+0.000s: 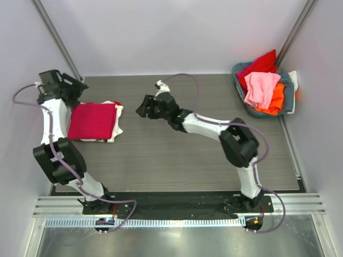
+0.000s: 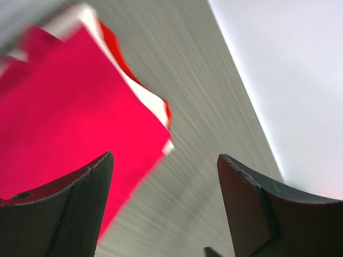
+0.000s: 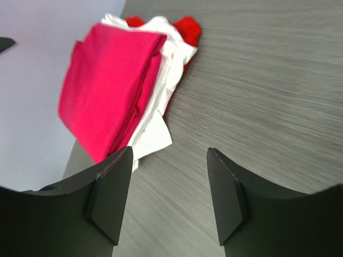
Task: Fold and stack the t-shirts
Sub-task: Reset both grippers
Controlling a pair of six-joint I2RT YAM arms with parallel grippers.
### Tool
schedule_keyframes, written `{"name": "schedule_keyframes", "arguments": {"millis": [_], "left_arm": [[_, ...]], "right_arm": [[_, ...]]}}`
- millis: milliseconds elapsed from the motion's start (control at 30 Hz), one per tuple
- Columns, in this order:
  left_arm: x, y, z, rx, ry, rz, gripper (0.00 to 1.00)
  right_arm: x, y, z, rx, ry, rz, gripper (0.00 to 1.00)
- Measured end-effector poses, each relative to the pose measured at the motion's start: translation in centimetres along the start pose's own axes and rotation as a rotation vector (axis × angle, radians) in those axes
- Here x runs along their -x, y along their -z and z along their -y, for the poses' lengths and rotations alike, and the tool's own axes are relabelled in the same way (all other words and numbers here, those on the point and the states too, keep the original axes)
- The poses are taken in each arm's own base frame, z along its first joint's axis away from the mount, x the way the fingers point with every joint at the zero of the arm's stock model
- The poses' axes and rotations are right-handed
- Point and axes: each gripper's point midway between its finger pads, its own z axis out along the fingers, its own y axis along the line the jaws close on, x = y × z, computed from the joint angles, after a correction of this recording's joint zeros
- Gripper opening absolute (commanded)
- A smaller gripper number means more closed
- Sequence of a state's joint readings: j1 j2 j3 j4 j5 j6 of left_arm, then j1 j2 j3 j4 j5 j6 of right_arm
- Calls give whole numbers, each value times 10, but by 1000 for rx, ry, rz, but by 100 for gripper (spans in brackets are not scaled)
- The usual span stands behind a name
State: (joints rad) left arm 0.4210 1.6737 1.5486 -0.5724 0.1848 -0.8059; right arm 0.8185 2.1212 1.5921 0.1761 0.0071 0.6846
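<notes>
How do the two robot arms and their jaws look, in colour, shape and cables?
The left arm and right arm have white links with black joints. A thin purple cable runs along each in loose loops. A small green light glows near the right wrist. The jaws are black, wedge-shaped plates.

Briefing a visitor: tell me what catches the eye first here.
A folded crimson-magenta t-shirt lies on a white t-shirt at the left of the table, near the open left gripper. A grey-blue basket in the far right corner holds a red t-shirt, a pink t-shirt and an orange t-shirt. The right gripper hangs open mid-table.
</notes>
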Motion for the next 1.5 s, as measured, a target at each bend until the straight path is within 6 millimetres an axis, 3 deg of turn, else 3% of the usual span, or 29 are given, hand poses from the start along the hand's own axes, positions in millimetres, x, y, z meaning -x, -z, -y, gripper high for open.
{"name": "schedule_keyframes", "arguments": {"millis": [67, 133, 233, 300, 400, 467, 600, 700, 833, 967, 1000, 1200, 1367, 1500], "left_arm": [[-29, 11, 25, -58, -53, -40, 78], [-69, 18, 51, -116, -120, -107, 78], [-126, 27, 69, -163, -201, -200, 78], [-169, 36, 73, -182, -267, -270, 78], [-219, 53, 76, -219, -356, -333, 78], [-250, 68, 74, -250, -425, -357, 78], [-299, 95, 72, -338, -563, -374, 79], [-329, 107, 57, -397, -642, -383, 80], [-352, 101, 22, -421, -698, -386, 82], [-361, 93, -15, -410, -715, -373, 100], [-360, 92, -20, -416, -709, -359, 100], [-344, 92, -25, -452, -638, -220, 100], [-348, 85, -33, -467, -651, -204, 100], [-351, 83, -32, -477, -669, -211, 100]], "right_arm": [[20, 35, 4, -6, -2, 37, 64], [38, 66, 20, -30, -15, 70, 64], [63, 116, 58, -96, -22, 129, 67], [68, 147, 88, -170, -20, 159, 70], [63, 200, 121, -275, 18, 202, 77], [55, 231, 133, -319, 51, 228, 82], [44, 280, 153, -399, 98, 298, 90], [34, 307, 170, -461, 118, 343, 91], [17, 334, 195, -555, 125, 372, 94], [7, 350, 212, -627, 124, 390, 95], [7, 352, 215, -646, 123, 395, 95], [4, 362, 231, -736, 83, 422, 98], [-27, 372, 265, -858, 48, 407, 100], [-28, 379, 268, -869, 26, 452, 100]]}}
